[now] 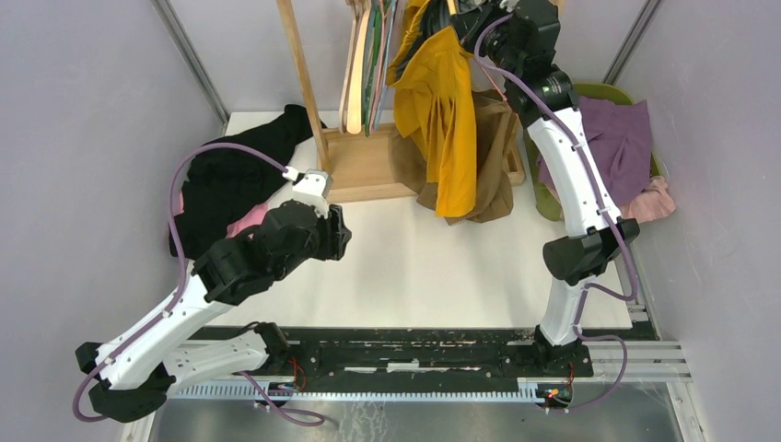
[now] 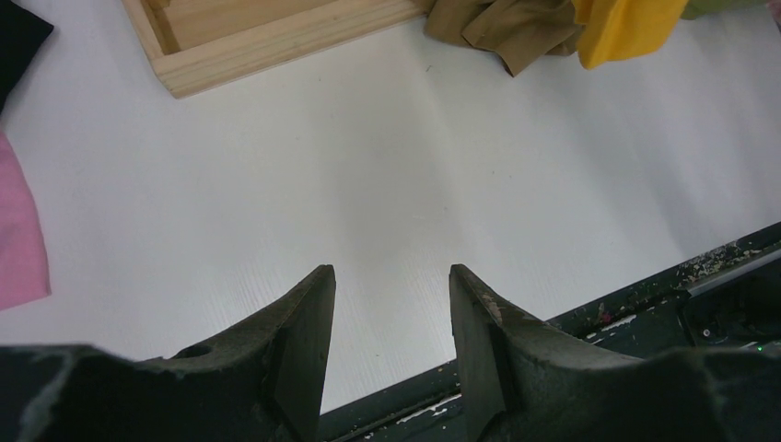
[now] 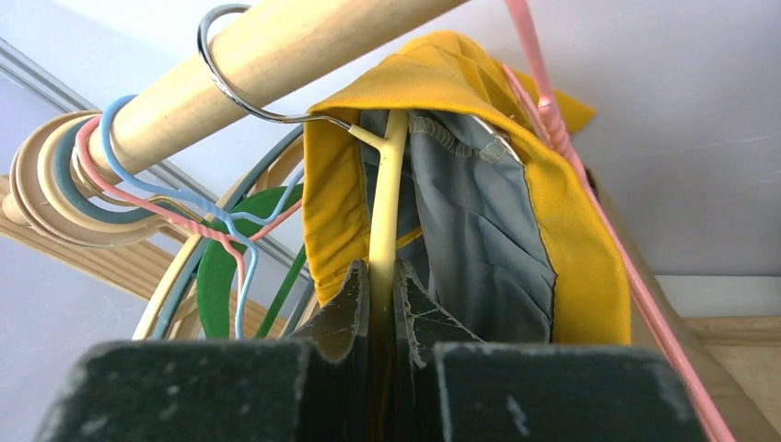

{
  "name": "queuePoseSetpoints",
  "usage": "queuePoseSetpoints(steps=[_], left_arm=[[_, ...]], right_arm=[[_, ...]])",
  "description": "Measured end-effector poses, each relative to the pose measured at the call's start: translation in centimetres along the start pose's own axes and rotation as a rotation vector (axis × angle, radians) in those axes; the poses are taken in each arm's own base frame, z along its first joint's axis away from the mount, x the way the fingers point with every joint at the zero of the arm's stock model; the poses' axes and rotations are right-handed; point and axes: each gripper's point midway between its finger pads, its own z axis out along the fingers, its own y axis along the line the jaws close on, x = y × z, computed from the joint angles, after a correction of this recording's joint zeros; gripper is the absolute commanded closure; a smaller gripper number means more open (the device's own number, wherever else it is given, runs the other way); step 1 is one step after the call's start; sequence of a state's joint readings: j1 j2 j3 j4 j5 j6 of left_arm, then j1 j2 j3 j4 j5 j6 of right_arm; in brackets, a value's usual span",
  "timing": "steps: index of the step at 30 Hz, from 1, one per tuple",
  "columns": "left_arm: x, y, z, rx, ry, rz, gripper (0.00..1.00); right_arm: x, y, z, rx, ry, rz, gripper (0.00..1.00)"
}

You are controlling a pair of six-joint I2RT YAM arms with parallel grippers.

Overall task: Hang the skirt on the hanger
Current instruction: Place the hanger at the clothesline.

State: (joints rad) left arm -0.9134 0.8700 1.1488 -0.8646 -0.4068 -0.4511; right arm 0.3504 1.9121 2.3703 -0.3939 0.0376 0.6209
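Note:
A yellow skirt (image 1: 444, 110) with grey lining hangs from the wooden rail at the back, draped over a pale yellow hanger (image 3: 385, 198) whose metal hook sits on the rail (image 3: 276, 55). My right gripper (image 3: 379, 276) is raised at the rail and shut on the hanger's yellow arm, with the skirt (image 3: 571, 249) folded over it. In the top view the right gripper (image 1: 474, 18) is up by the rail. My left gripper (image 2: 391, 285) is open and empty, well above the white table; it also shows in the top view (image 1: 336, 230).
Several other hangers (image 3: 138, 212) hang on the rail to the left. A brown garment (image 1: 493, 161) hangs behind the skirt onto the wooden stand base (image 1: 364, 166). Black and pink clothes (image 1: 221, 184) lie at left; purple and pink clothes (image 1: 622, 147) in a green basket at right.

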Motion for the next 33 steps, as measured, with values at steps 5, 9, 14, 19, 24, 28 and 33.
queuePoseSetpoints(steps=[5, 9, 14, 19, 24, 28, 33], left_arm=[[0.6, -0.1, 0.4, 0.004, 0.013, 0.004, 0.43], [1.1, -0.2, 0.7, 0.01, 0.026, 0.008, 0.44], [1.0, -0.5, 0.9, 0.018, 0.019, 0.004, 0.44], [0.8, -0.7, 1.1, 0.022, 0.012, 0.0, 0.44], [0.8, -0.7, 1.1, 0.022, 0.011, 0.0, 0.44], [0.8, -0.8, 1.3, 0.022, 0.012, 0.0, 0.44], [0.9, -0.9, 1.6, 0.018, 0.02, 0.004, 0.43]], right_arm=[[1.1, -0.2, 0.2, -0.023, 0.0, 0.022, 0.86], [1.1, 0.1, -0.5, -0.044, -0.008, 0.03, 0.69], [0.9, 0.4, -2.0, -0.052, 0.003, 0.026, 0.53], [-0.1, 1.3, -3.1, -0.082, -0.007, 0.014, 0.46], [-0.7, 1.9, -3.7, -0.1, -0.004, 0.001, 0.42], [-1.7, 2.6, -4.3, -0.112, -0.013, -0.01, 0.4], [-2.5, 3.0, -5.5, -0.119, -0.019, -0.026, 0.39]])
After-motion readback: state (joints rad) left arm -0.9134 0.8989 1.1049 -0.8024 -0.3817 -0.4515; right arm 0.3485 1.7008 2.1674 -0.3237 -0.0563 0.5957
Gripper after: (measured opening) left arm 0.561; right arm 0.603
